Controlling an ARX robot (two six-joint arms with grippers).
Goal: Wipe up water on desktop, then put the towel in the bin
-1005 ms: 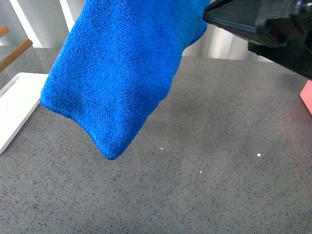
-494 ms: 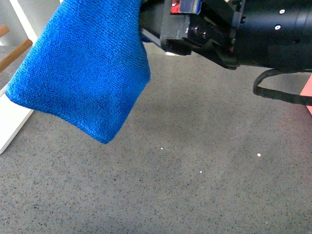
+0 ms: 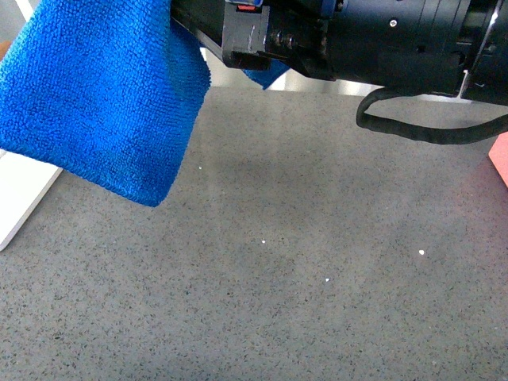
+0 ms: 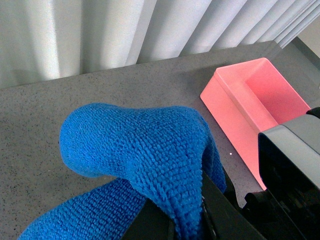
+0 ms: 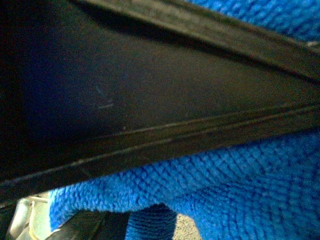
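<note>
The blue towel (image 3: 103,95) hangs above the dark speckled desktop (image 3: 317,278) at the upper left of the front view. My left gripper (image 4: 187,225) is shut on the towel (image 4: 140,145), which bulges over its dark fingers (image 4: 220,210). The pink bin (image 4: 250,100) stands on the desktop beyond; its corner shows at the right edge of the front view (image 3: 500,159). A black arm (image 3: 357,40) crosses the top from the right, its end against the towel. My right gripper is open; its view shows a dark body close against the towel (image 5: 240,190).
A flat white board (image 3: 20,198) lies at the left edge under the towel. Small bright specks (image 3: 328,279) dot the middle of the desktop. A black cable (image 3: 413,131) loops below the arm. Pale curtains (image 4: 100,30) stand behind the desktop.
The towel has swung to the left across the front view. The black arm has followed it and now spans the top of the view.
</note>
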